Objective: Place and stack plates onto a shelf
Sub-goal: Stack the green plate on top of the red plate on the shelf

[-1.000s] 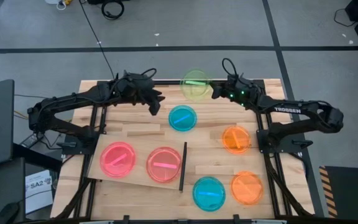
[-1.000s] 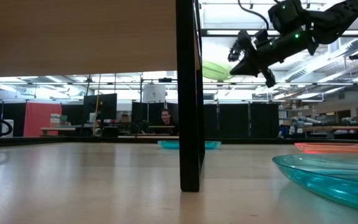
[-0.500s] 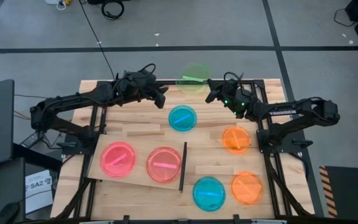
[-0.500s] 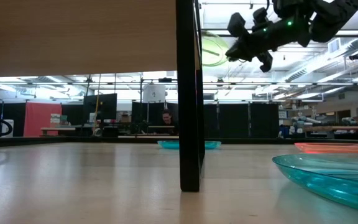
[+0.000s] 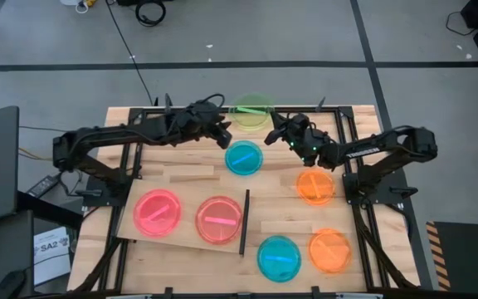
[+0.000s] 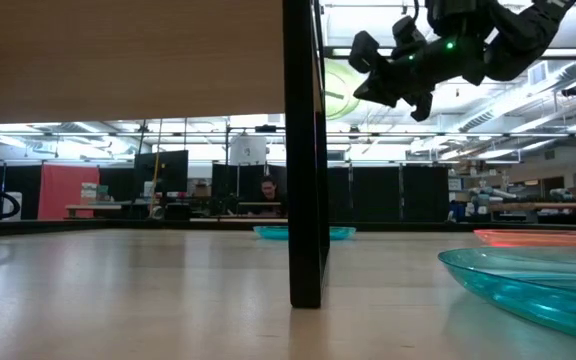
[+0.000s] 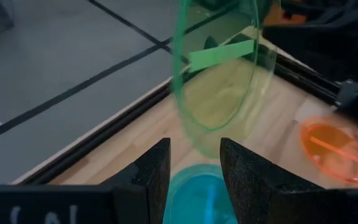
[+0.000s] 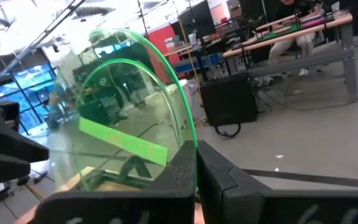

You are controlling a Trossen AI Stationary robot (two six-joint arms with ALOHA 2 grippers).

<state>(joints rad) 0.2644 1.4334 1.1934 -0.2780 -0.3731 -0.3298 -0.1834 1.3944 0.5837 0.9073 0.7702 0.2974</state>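
Pink plates (image 5: 187, 215), two of them, already lie on the shelf (image 5: 181, 242), while the right gripper (image 5: 274, 128) pinches a green plate (image 5: 251, 110) aloft facing the left gripper (image 5: 222, 135)'s parted fingers, four others unshelved.

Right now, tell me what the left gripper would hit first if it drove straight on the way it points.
Probably the green plate: the left gripper is open and aimed at it, held on edge in the air by the right gripper. Below that line lies a blue plate. The gap between them is hard to judge.
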